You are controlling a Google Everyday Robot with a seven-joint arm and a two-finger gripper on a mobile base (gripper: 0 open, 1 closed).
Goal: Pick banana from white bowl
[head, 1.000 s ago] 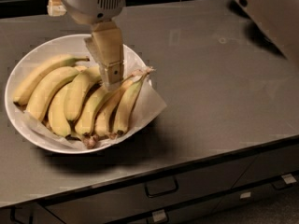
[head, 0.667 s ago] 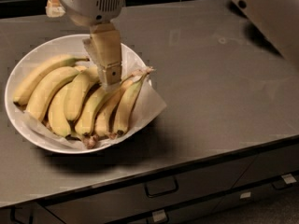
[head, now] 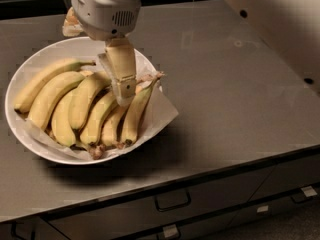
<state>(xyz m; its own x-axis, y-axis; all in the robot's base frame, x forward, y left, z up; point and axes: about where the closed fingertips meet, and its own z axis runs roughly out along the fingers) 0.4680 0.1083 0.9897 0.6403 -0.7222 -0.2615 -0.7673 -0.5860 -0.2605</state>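
Bananas: seven or so, yellow, lying side by side in the white bowl, left half of the frame. They fan out with the stem ends toward the top and upper right and the dark tips toward the bowl's lower edge and lower left. The right-most banana runs steeper than the rest, and its dry stem pokes up near the bowl's right rim.

My hand is above the bowl, at its right side. It points down and its tip sits over the upper parts of the two right-most bananas. From this angle I can't tell whether it is wide, narrow or gripping anything, but it is not touching the fruit. No banana is lifted; all lie in the bowl.

My wrist housing, white with a small vent grille, is at top centre, above the bowl's far rim.

The paper liner sits under the fruit, and one corner hangs out over the bowl's right rim onto the tabletop. The tabletop is dull grey and the bowl rests on its left part.

Below the tabletop's front edge, along the bottom of the frame, are dark drawers with metal handles.
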